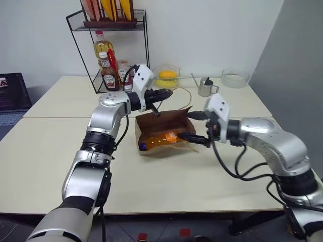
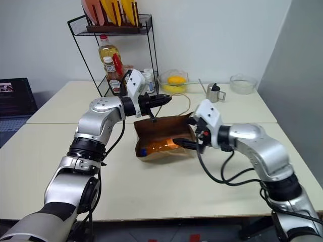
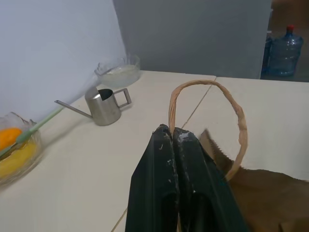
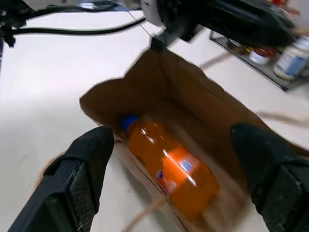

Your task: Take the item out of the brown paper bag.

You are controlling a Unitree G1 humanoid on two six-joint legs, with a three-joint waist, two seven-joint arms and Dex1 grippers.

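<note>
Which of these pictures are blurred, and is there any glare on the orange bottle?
Right wrist view: the brown paper bag and the rack behind it are smeared by motion, and a white glare patch sits on the orange bottle. Left wrist view: sharp. Both eye views: evenly lit, with soft shadows under the arms.

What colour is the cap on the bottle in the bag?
Blue; the cap shows best in the right wrist view.

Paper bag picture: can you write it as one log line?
left gripper: shut on bag handle | right gripper: open at bag mouth | orange bottle: inside brown paper bag
</note>
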